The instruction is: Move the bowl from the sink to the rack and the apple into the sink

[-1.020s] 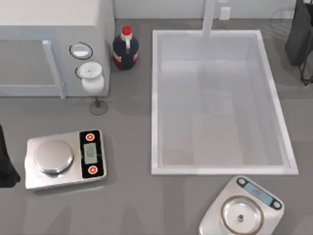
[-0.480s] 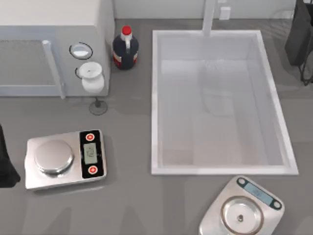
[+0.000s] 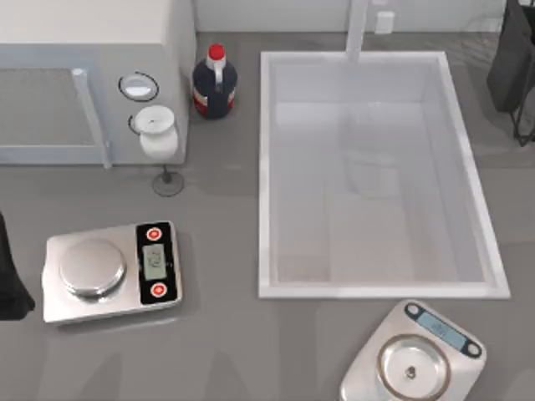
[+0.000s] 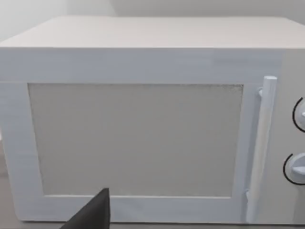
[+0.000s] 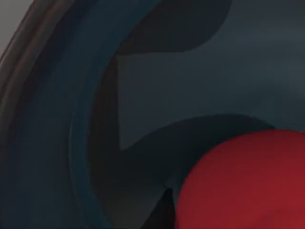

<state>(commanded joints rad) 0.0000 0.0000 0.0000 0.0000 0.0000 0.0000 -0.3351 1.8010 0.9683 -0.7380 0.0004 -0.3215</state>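
Large white rectangular sink (image 3: 374,171) sits right of centre in the top view, basin bare. The right wrist view looks close into the deep blue glossy bowl (image 5: 57,119), with the smooth bright-red apple (image 5: 243,181) against its inner wall (apple inside the bowl, apparently). Right gripper state: cannot tell. Left arm is parked at the table's left edge facing the white microwave (image 4: 143,119); its fingers can't be judged either. Bowl is likely rigid and slick, so pinch the rim; apple is round and rolls, so grip across its middle.
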